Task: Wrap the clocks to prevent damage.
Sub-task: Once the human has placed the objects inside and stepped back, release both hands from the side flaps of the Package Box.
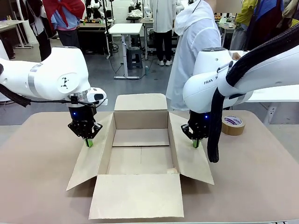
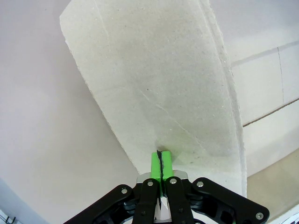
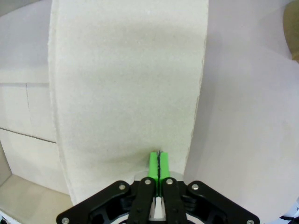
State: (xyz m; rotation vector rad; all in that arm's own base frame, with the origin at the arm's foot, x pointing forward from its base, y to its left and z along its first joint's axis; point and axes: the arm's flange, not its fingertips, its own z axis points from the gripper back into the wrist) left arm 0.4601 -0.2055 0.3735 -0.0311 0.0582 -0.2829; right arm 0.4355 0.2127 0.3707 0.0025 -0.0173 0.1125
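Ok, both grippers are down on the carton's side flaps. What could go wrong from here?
1. The shut left gripper and right gripper seem to press their pad tips on the left flap and right flap of the carton. More force could crease them or slide the box.
2. The black cable hangs just beside the right flap and could snag it.
3. The person stands close behind the carton, possibly within the arms' sweep.

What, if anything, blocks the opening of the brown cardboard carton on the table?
Nothing visible. The brown cardboard carton has its four flaps spread outward and a bare inside. Left gripper and right gripper, both shut, rest on the side flaps, beside the opening.
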